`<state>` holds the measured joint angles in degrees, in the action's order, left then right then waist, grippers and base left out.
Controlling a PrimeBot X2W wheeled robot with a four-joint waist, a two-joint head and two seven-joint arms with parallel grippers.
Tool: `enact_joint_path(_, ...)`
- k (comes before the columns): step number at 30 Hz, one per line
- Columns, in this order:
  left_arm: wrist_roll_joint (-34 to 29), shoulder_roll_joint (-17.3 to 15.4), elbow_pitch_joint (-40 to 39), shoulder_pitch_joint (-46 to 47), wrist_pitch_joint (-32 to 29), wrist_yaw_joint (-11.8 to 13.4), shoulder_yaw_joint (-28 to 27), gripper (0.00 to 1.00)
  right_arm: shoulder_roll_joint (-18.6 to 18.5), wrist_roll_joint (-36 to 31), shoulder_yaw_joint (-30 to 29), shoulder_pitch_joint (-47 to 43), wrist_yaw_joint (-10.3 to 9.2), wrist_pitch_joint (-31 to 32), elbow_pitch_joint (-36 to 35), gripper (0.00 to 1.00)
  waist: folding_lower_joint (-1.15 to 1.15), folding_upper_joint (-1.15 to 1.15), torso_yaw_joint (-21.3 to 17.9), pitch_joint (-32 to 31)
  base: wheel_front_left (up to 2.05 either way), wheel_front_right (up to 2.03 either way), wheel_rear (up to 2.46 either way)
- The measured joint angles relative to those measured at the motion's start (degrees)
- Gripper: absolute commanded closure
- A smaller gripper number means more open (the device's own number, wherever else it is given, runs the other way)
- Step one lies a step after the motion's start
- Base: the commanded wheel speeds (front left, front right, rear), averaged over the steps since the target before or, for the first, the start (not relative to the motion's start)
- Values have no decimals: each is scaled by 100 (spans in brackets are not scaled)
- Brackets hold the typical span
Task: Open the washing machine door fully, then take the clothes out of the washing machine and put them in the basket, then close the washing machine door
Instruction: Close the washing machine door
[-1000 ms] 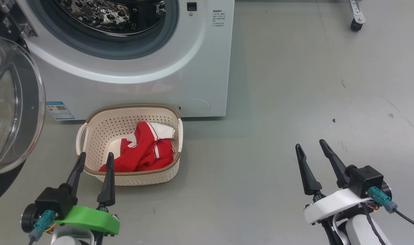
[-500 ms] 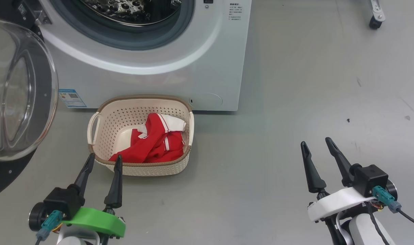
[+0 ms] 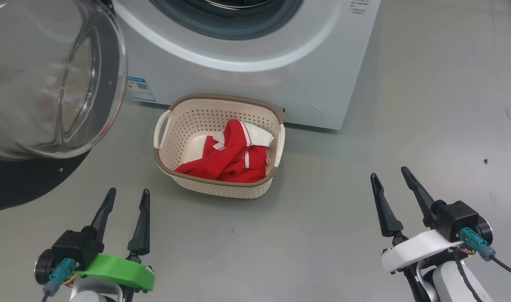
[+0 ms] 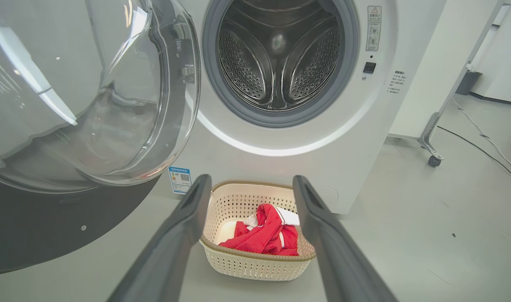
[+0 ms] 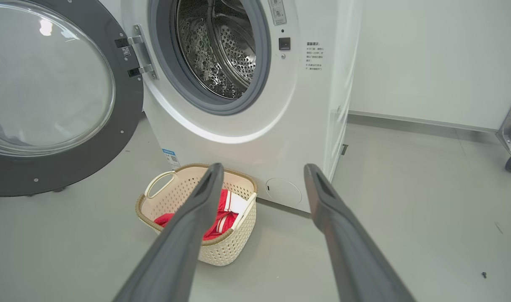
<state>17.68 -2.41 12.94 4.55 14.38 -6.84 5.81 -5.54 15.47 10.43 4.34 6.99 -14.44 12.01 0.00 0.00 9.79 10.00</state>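
The white washing machine (image 3: 247, 79) stands at the top of the head view, its steel drum (image 4: 276, 54) bare inside. Its door (image 3: 50, 79) hangs wide open at the left, black rim and bulging glass window toward me. In front of the machine sits the cream basket (image 3: 171, 126), with the red clothes (image 3: 230, 157) lying inside. My left gripper (image 3: 127, 195) is open at the lower left, short of the basket and holding nothing. At the lower right, on bare floor, my right gripper (image 3: 389, 176) is open too.
A grey floor (image 3: 406, 105) spreads to the right of the machine. A metal frame leg on a caster (image 4: 431, 151) stands right of the washer, with a cable (image 4: 486, 142) on the floor behind it. A white wall (image 5: 427, 54) runs behind.
The head camera has turned left, so machine, basket and door slide right in view. Both grippers stay open and low. The left gripper's fingertips, earlier over the basket's near rim, now stand short of it.
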Motion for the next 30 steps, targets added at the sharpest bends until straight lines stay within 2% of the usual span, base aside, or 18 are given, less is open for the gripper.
enact_joint_path(7, 140, 7, 22, 2, 0, 8, -10, 0, -33, -42, 85, 48, 0, 0, 21, 0, 0, 0, 630, 19, 0, 0, 0)
enact_joint_path(8, 140, 7, 22, 2, 0, 8, -10, 0, -33, -42, 85, 48, 0, 0, 21, 0, 0, 0, 630, 19, 0, 0, 0)
enact_joint_path(15, 156, 12, 38, -5, 0, 57, -36, 0, 10, -38, 188, 35, 0, 0, 114, 0, 0, 0, 1341, -168, 0, 0, 0)
enact_joint_path(23, 157, 14, -2, -16, 0, 103, -101, 0, 27, -5, 241, -12, 0, 0, 143, 0, 0, 0, 1694, -341, 0, 0, 0)
enact_joint_path(30, 157, 14, -18, -31, 0, 107, -123, 0, 36, 5, 280, -18, 0, 0, 174, 0, 0, 0, 1846, -430, 0, 0, 0)
